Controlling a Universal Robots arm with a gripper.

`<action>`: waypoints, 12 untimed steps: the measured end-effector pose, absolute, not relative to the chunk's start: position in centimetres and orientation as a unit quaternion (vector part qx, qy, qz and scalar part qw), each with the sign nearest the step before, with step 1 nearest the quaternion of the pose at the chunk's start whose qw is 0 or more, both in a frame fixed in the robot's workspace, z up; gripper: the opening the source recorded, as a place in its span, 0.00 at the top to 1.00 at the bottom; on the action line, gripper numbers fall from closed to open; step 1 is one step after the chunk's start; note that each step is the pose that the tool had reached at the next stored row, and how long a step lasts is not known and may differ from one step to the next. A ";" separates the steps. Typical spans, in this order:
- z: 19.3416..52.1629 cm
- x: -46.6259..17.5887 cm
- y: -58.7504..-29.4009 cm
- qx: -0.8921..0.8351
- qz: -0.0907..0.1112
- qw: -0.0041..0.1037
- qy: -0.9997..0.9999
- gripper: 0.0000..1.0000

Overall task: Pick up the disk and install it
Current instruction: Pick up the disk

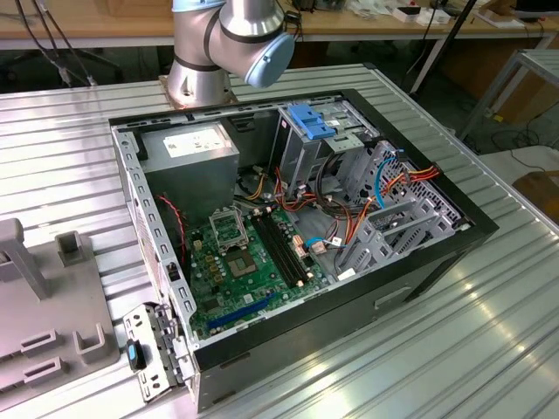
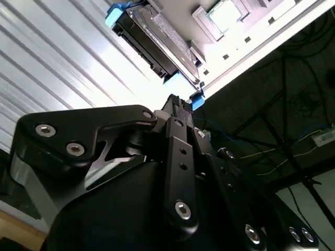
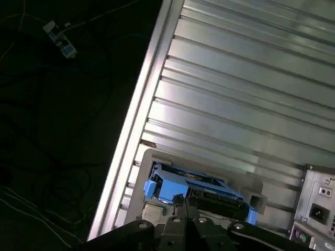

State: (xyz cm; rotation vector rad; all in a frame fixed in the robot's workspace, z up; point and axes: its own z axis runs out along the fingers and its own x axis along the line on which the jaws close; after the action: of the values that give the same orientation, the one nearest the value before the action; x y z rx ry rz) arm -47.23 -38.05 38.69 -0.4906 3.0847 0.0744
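Disk: the disk point(image 3: 209, 196) sits in a pale grey holder point(image 3: 144, 162) on the ribbed metal surface point(image 3: 251, 78), close to the surface's edge and just beside the rear of the computer case point(image 3: 316, 209). Its dark body carries blue rails point(image 3: 152, 188) at its ends. In the second wrist view the disk point(image 2: 152, 39) runs away from the camera, seated between the holder's walls.

Hand: the hand point(image 3: 183, 205) hangs over the disk, jaws drawn close together with nothing seen between them. In the second wrist view its tip point(image 2: 177, 104) appears just beside the near blue rail; whether it touches, I cannot tell.

Step in hand: by my reading the pick-up, since the disk is not yet out of the holder.

Doing it well: a sound grip would bear on the metal body, centred between the rails and square to the holder. As they stand, the jaws look narrower than the body.

Risk: the plastic rails may flex, and an off-centre hold could tilt the disk and bind it against the holder walls.

Case: in the exterior view the computer case point(image 1: 349, 288) lies open on its side. Its drive cage point(image 1: 319, 118) with a blue bracket stands near the power supply point(image 1: 188, 144), and orange and blue cables point(image 1: 384, 188) crowd close by.
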 end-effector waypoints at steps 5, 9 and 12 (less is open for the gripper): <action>38.7 -47.3 -38.0 -0.220 0.024 0.007 0.975 0.89; 38.7 -47.3 -38.0 -0.264 0.025 0.006 0.964 0.89; 38.7 -47.3 -38.0 -0.290 0.025 0.005 0.957 0.89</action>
State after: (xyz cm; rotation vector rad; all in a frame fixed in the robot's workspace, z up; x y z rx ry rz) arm -47.33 -38.05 38.69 -0.9067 2.9959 0.0775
